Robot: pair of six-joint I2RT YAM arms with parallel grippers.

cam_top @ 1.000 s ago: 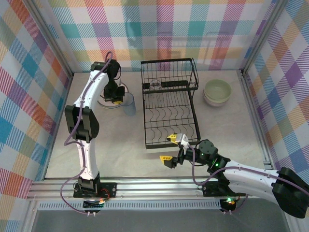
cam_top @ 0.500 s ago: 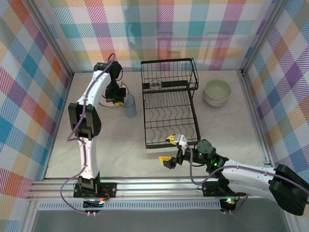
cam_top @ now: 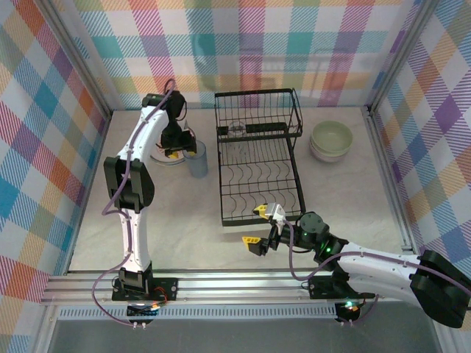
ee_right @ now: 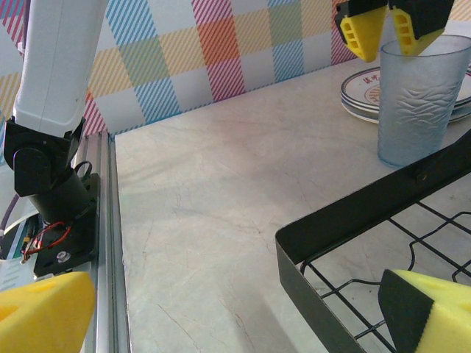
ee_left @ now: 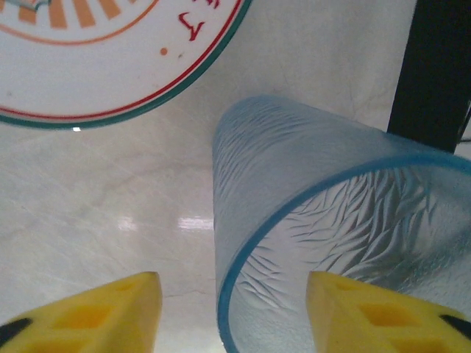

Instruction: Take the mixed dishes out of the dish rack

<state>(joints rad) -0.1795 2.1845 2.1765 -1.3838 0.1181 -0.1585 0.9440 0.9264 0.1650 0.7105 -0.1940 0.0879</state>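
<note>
Left of the dish rack, the left arm hides much of the orange-patterned plate. We see the left gripper with its jaws parted, straddling the rim of the bluish tumbler that stands just beside the rack. Something round in the rack's raised basket is hard to make out. The right gripper gapes empty at the rack's near corner. Stacked bowls sit to the right of the rack on the pale marbled table, within plaid walls.

You have the dish rack at centre frame. A tumbler stands just left of it, stacked plates just off the tumbler's upper left, stacked bowls right of the rack.
</note>
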